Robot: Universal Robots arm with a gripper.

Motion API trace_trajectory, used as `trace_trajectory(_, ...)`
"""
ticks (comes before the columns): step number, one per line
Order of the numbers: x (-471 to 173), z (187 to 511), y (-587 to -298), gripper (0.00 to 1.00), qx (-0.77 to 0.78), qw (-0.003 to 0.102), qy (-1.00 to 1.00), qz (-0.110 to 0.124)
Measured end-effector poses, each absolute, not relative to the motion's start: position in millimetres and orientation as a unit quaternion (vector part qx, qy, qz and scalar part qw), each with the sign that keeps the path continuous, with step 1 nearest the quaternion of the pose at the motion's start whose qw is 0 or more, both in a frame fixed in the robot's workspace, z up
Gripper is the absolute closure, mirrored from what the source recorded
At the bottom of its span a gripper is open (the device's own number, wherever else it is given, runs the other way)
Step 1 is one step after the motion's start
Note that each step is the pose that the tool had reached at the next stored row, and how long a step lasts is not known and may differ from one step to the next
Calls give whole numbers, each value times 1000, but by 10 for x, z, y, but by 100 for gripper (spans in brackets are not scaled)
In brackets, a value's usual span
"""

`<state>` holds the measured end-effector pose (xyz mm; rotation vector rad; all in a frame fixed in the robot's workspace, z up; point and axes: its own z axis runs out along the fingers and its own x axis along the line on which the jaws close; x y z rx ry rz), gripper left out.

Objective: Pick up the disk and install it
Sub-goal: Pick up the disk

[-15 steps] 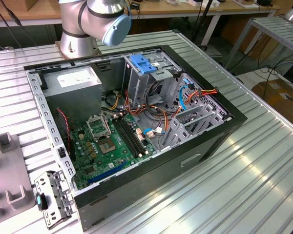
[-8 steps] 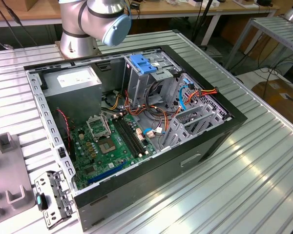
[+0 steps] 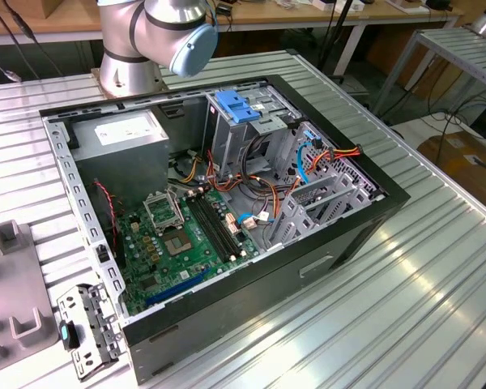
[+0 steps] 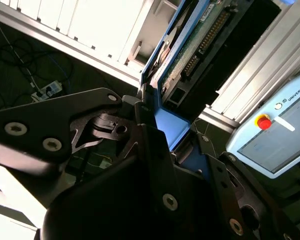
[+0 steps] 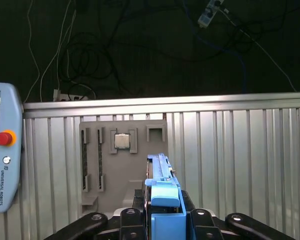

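In both wrist views my gripper (image 5: 165,222) is shut on the disk (image 5: 162,185). The disk is held edge-on, with its bright blue carrier rail and end tab between the black fingers (image 5: 132,220). In the second wrist view the disk (image 4: 200,35) shows its green circuit-board face and connector row inside the blue frame, reaching away from the gripper (image 4: 165,132). It hangs in the air over the ribbed metal table (image 5: 240,150). The open computer case (image 3: 227,203) lies on its side in the exterior view, with the drive cage (image 3: 251,130) at its far end.
A pale-blue plastic plate (image 3: 236,107) sits on top of the drive cage. Orange and blue cables (image 3: 308,158) run through the case beside the motherboard (image 3: 182,239). A grey fixture plate (image 5: 122,170) lies on the table. A teach pendant (image 5: 2,165) hangs at the table edge. The arm's base (image 3: 134,49) stands behind the case.
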<state>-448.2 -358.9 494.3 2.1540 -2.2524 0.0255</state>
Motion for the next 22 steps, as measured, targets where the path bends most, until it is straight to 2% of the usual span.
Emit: trace_trajectory(22, -4268, 4942, -3589, 63, 691, 12, -723, 8)
